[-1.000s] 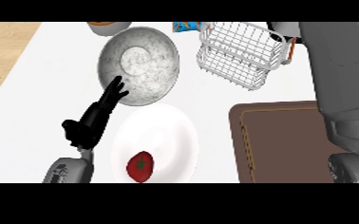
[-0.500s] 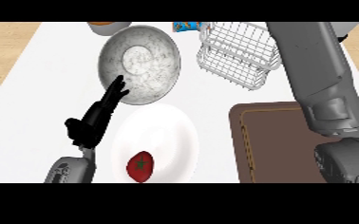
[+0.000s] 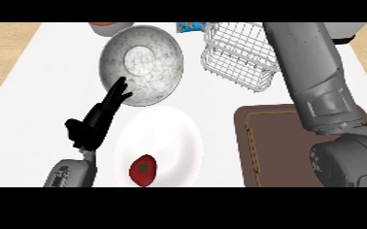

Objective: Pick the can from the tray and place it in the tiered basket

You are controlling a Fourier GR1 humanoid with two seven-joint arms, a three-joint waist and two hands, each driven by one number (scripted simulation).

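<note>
One white wire tiered basket [image 3: 240,53] stands on the pale counter [image 3: 50,73], and everything else can be placed from it. One brown tray [image 3: 276,145] lies just nearer the robot than the basket. One grey speckled bowl [image 3: 141,63] sits to the basket's left, and one white plate [image 3: 158,143] lies nearer than the bowl, bearing a single red tomato [image 3: 143,170]. A small blue item [image 3: 190,26] peeks out at the basket's far left corner; whether it is the can cannot be told. An orange-brown dish [image 3: 108,26] shows beyond the bowl.

The right forearm [image 3: 308,73] stretches up over the tray and covers the basket's right side; its hand is hidden. The left hand [image 3: 97,119] rests left of the plate, fingers straight, tips at the bowl's near rim, holding nothing.
</note>
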